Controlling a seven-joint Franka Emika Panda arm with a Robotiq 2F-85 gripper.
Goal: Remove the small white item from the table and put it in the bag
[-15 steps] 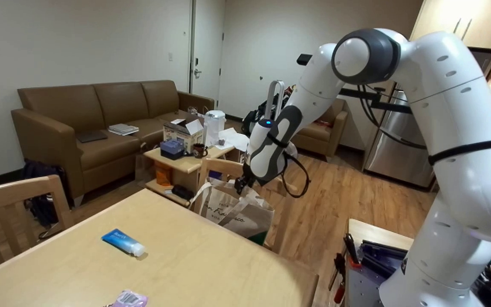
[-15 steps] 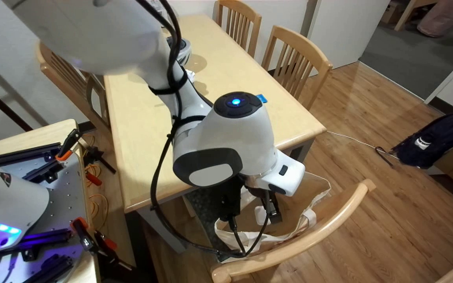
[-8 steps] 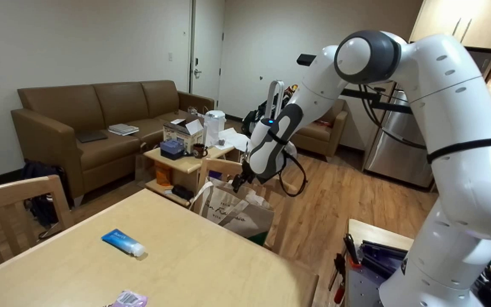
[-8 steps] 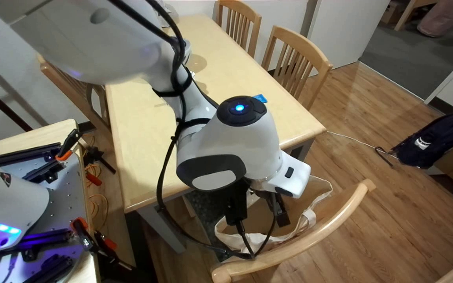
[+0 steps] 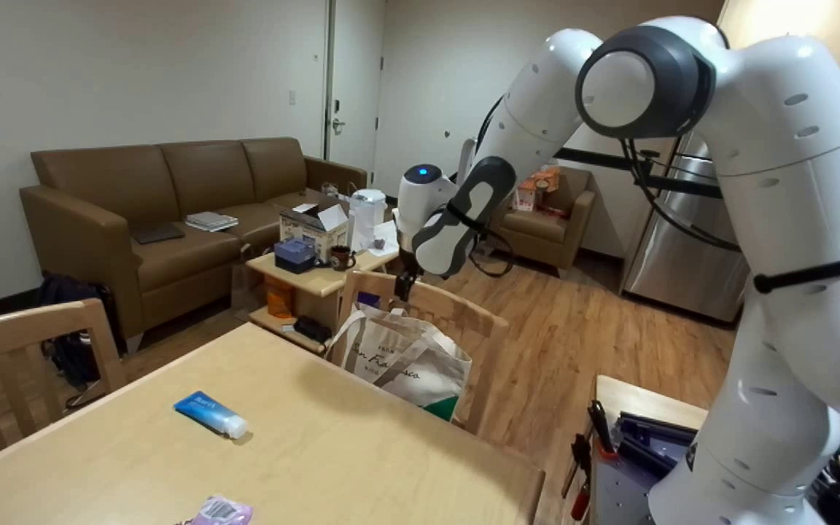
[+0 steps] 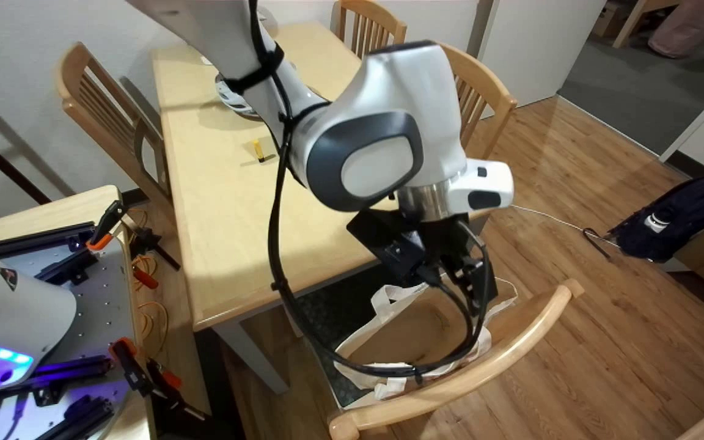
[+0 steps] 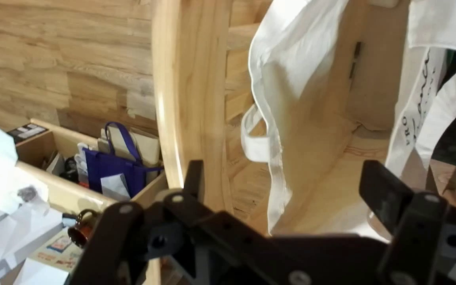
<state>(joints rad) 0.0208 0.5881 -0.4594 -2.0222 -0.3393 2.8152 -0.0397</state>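
Note:
My gripper (image 7: 285,184) is open, its two fingers wide apart with nothing held between them. It hangs above the canvas bag (image 5: 407,368), near the bag's mouth, in both exterior views. The bag stands open on a chair seat at the table (image 6: 223,244); its brown inside shows in the wrist view. At the top edge of the wrist view, a pale rounded shape within the bag looks like the small white item (image 7: 384,2), mostly cut off by the frame. In the exterior views I cannot see that item.
A wooden chair back (image 6: 468,379) rises right beside the bag. On the table lie a blue tube (image 5: 212,415), a purple packet (image 5: 222,512), a yellow stick (image 6: 258,150) and a helmet (image 6: 233,98). A low side table (image 5: 310,275) with boxes and a mug stands behind.
The gripper has opened and let go of the small white item, which showed at its jaws over the bag a second ago. The arm has risen and turned, lifting the gripper higher over the bag.

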